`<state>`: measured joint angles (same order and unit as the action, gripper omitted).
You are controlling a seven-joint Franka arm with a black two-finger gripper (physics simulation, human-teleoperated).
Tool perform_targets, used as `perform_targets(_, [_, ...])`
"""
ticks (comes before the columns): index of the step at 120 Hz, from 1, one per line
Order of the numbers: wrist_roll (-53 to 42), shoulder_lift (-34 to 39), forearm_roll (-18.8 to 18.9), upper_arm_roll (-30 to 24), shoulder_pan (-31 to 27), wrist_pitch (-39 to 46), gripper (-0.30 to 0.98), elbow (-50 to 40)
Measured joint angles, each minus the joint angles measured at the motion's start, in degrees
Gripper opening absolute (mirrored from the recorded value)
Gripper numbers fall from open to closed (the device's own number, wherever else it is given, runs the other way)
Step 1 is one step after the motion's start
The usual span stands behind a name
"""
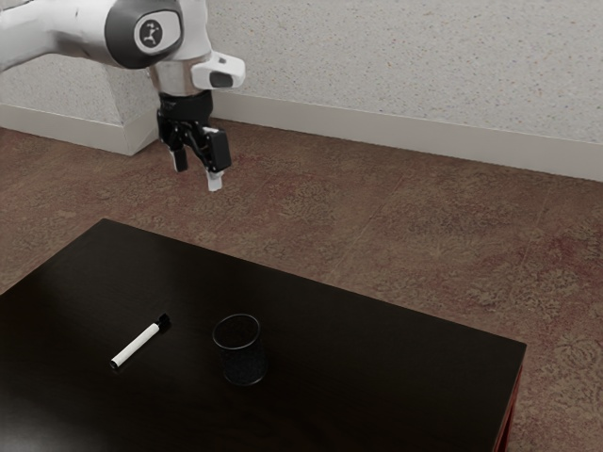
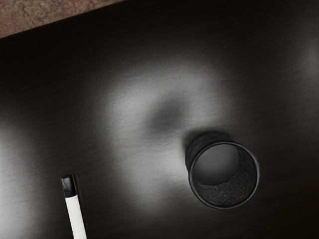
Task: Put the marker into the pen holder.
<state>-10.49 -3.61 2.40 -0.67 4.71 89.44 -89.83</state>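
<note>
Above a dark, glossy rectangular table (image 1: 377, 377), hovered with black two-finger gripper (image 1: 198, 175) spread and empty, well clear of a slim white, black-capped marker (image 1: 137, 345) lying near an upright black cylindrical pen holder (image 1: 244, 366). Risked rolling the marker away with an off-center pinch, or toppling the holder by clipping its rim (image 2: 224, 207).

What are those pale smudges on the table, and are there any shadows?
Wrist view: soft pale glare on the glossy black wooden table, with a dim dark blotch amid it, perhaps a reflection or shadow; a lighter grey patch inside the round black mesh pen holder. Exterior view: only faint sheen toward the lower left corner.
</note>
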Motion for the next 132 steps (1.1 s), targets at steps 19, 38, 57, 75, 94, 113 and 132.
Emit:
perform_targets(19, [-1.22,0.01,-0.50,1.96,-0.17,3.62,0.69,-8.48])
perform_targets(38, [-4.76,-10.04,-1.98,7.95,-1.41,20.07,0.69,-23.11])
perform_targets(57, [-7.64,-13.90,-2.34,9.75,-1.41,33.36,0.69,-27.16])
perform_targets(75, [-9.76,-13.46,-2.91,14.96,-1.78,40.35,0.69,-30.42])
perform_targets(94, [-11.53,-12.78,-3.20,15.73,-2.51,45.47,0.69,-35.74])
perform_targets(113, [-12.93,-13.27,-3.19,15.78,-2.92,48.51,0.69,-36.34])
perform_targets(132, [-13.98,-13.68,-3.23,15.78,-3.08,50.21,0.69,-36.47])
